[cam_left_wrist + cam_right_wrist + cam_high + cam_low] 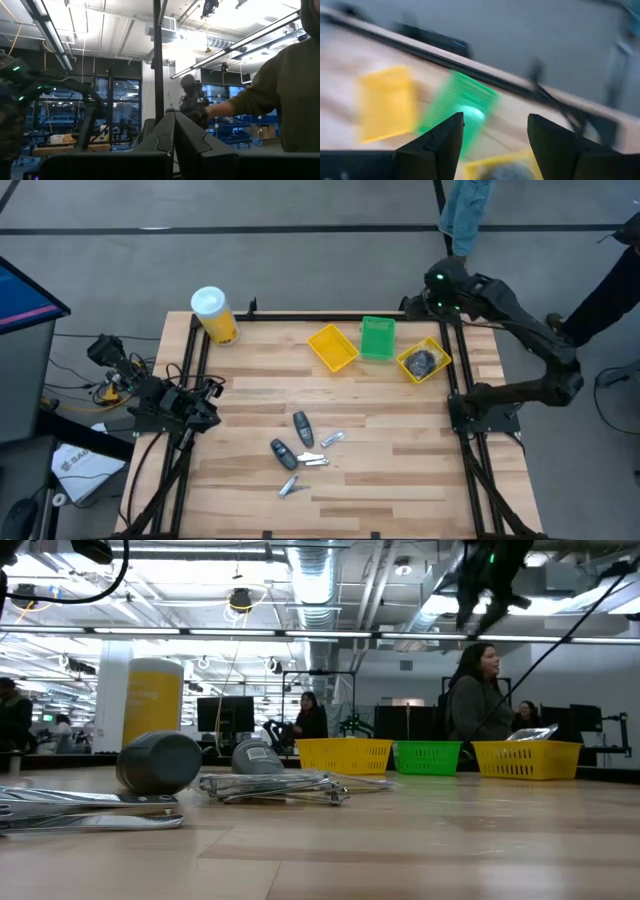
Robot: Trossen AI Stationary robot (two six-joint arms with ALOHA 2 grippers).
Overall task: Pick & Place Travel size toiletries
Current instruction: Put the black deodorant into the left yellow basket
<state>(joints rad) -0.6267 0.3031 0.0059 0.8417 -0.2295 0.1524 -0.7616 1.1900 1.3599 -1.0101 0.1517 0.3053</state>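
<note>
Silver clippers [85,810] lie nearest the low camera, long axis running across that view, with a dark grey oblong piece [160,762] end-on behind them. From above, the travel size toiletries [300,450] sit loose at the table's [400,450] middle front: two dark oblong pieces [302,428] angled slightly off the front-to-back line, and silver clippers scattered at varied angles. More dark items fill the right-hand yellow tray [424,361], beside the green tray [377,338] and another yellow tray [332,347]. No writing on them is legible. A yellow canister [214,314] stands at the back left. The right gripper [495,135] hangs above the trays, fingers apart and empty. The left gripper [174,131] rests at the table's left edge, fingers together.
</note>
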